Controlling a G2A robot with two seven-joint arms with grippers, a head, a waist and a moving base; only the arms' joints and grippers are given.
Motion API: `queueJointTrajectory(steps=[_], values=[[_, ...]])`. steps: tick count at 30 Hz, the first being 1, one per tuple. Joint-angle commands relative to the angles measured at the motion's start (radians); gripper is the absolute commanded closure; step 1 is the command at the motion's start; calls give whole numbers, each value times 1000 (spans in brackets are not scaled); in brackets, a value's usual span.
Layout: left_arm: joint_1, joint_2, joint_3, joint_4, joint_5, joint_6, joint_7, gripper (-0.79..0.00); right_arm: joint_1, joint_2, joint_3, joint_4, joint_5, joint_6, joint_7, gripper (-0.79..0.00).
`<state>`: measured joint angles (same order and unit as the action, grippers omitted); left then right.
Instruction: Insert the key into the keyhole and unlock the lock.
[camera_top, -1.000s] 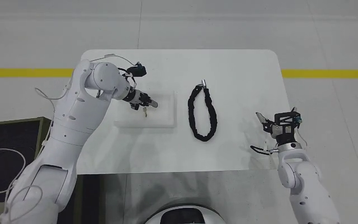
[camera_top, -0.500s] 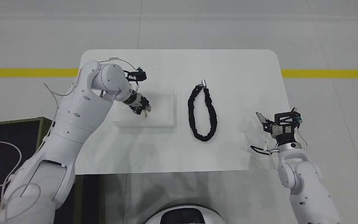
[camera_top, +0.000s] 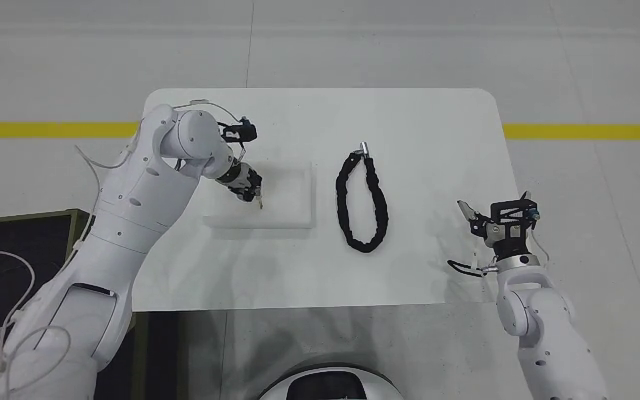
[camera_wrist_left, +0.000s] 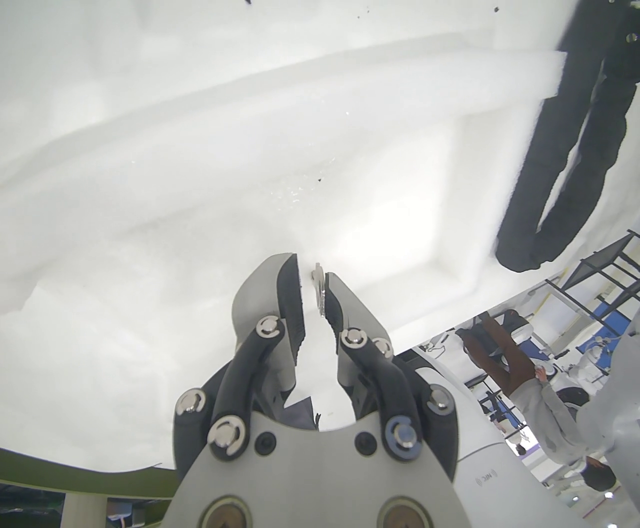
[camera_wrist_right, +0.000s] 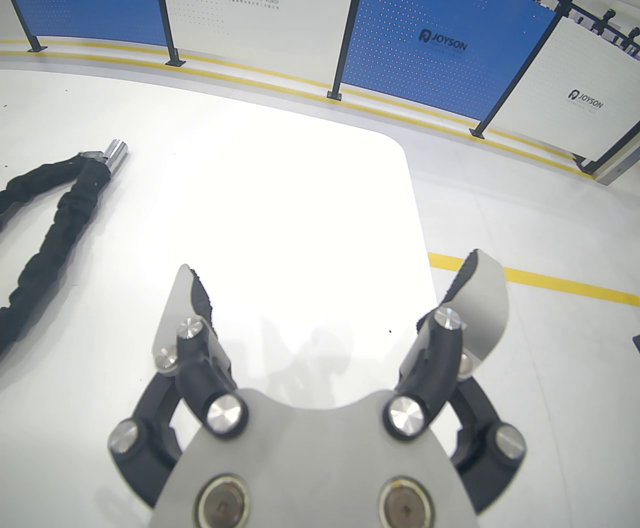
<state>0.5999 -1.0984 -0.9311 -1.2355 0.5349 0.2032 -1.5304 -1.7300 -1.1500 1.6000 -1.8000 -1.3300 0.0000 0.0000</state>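
My left gripper (camera_top: 252, 190) hangs over the white foam tray (camera_top: 292, 212) on the table's left half, closing on a small silver key (camera_top: 260, 201). The left wrist view has the key (camera_wrist_left: 319, 292) between the pads of that gripper (camera_wrist_left: 311, 270), just above the foam (camera_wrist_left: 200, 150). The black fabric-sleeved chain lock (camera_top: 360, 200) lies in a loop at the table's middle, its silver lock cylinder (camera_top: 364, 148) at the far end. My right gripper (camera_top: 480, 240) stands open near the right edge; the chain (camera_wrist_right: 50, 235) and cylinder (camera_wrist_right: 116, 150) lie away from this gripper (camera_wrist_right: 330, 285).
The foam tray has a shallow rectangular recess (camera_wrist_left: 400, 210) under the left gripper. The white table (camera_top: 440, 130) has bare room between the chain and the right gripper. Its right edge runs close to the right gripper. A yellow floor line (camera_top: 560, 131) passes behind the table.
My left gripper has drawn back a little to the left over the foam tray and turned at the wrist, while the key has stayed in place. The right arm has stayed put.
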Motion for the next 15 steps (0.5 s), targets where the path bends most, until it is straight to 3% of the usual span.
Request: queueJointTrajectory(steps=[1, 7, 15], values=[[-1, -4, 3, 9, 3, -2, -2, -28, 0, 0, 0, 0, 0, 0, 0, -785], [-11, -17, 14, 43, 2, -15, 0, -65, 0, 0, 0, 0, 0, 0, 0, -785], [-29, -31, 13, 80, 7, -11, -5, 0, 0, 0, 0, 0, 0, 0, 0, -785]])
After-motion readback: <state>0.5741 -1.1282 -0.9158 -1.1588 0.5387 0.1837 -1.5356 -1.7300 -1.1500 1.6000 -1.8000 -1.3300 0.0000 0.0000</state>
